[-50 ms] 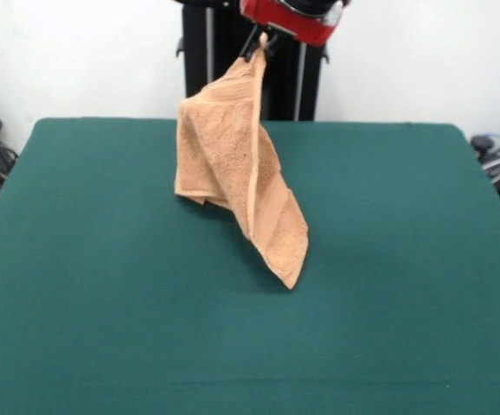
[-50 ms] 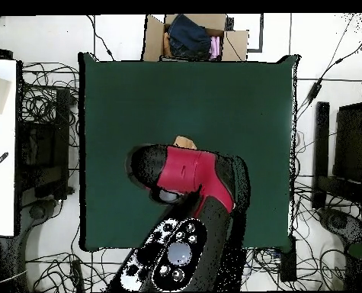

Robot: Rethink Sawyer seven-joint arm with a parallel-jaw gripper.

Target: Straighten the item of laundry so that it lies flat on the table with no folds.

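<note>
Front view: the gripper (image 1: 262,43), jaws pinched on one corner of the towel (image 1: 237,164), holds it up over the table (image 1: 388,259). The cloth hangs folded directly below the gripper, its lowest corner just touching the table. Overhead view: the arm (image 2: 191,172) hides nearly all of the towel.

orange-tan towel (image 1: 237,173) hanging folded by one corner, lowest tip near the green table (image 1: 103,303)
</note>
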